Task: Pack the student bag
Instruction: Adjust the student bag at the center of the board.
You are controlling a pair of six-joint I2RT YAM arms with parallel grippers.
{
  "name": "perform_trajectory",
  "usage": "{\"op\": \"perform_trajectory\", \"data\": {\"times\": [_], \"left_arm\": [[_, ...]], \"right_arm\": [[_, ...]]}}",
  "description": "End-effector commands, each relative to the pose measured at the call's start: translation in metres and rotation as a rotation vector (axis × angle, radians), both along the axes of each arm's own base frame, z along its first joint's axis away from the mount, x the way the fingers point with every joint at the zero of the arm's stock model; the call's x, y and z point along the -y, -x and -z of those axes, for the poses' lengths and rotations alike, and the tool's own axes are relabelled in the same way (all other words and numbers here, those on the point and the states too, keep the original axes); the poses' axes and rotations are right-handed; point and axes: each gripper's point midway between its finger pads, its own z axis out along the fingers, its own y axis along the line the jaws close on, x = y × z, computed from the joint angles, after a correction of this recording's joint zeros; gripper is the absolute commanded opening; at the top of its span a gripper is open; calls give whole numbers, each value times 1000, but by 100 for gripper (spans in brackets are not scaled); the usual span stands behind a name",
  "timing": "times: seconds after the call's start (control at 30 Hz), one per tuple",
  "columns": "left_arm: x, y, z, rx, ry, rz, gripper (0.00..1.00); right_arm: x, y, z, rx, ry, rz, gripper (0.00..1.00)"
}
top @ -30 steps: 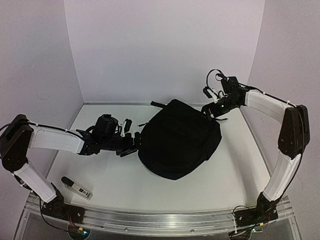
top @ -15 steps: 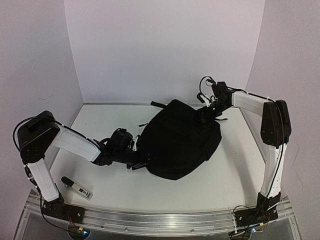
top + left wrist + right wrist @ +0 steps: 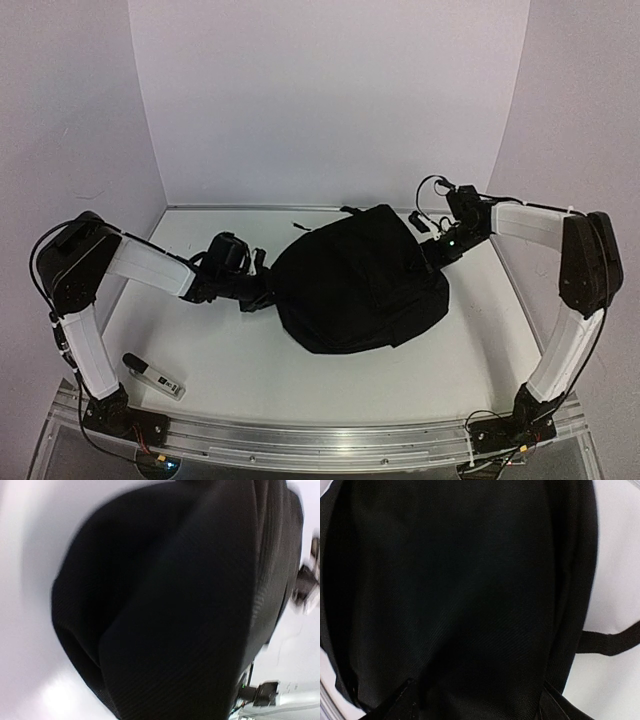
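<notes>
Black student bag [image 3: 360,280] — markings on the small object [image 3: 153,375] unreadable.

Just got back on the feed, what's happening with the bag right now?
Both arms are on the black bag lying mid-table. The left fingers are shut at its left edge; whether they pinch fabric is hidden. The right fingers look spread over its far right corner. A small pen-like item lies near the left base.
</notes>
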Motion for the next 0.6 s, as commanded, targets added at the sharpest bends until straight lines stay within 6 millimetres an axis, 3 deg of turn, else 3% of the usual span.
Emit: {"op": "perform_trajectory", "data": {"times": [0.0,0.13,0.27,0.4,0.5,0.57], "left_arm": [[-2,-61,-44,127,28,2,5],[-1,-107,-52,145,12,21,7],[0,-138,-71,162,29,37,25],[-10,-132,-96,211,10,36,49],[-31,-111,-113,241,-28,-10,59],[-45,-92,-110,230,-48,-31,65]], "right_arm": [[-49,97,-5,-222,-145,-173,76],[-91,165,-7,-279,-148,-336,81],[-116,197,-31,-266,-205,-455,85],[-117,186,-64,-169,-199,-462,89],[-113,158,-94,-25,-170,-424,91],[-109,137,-105,40,-143,-387,91]]}}
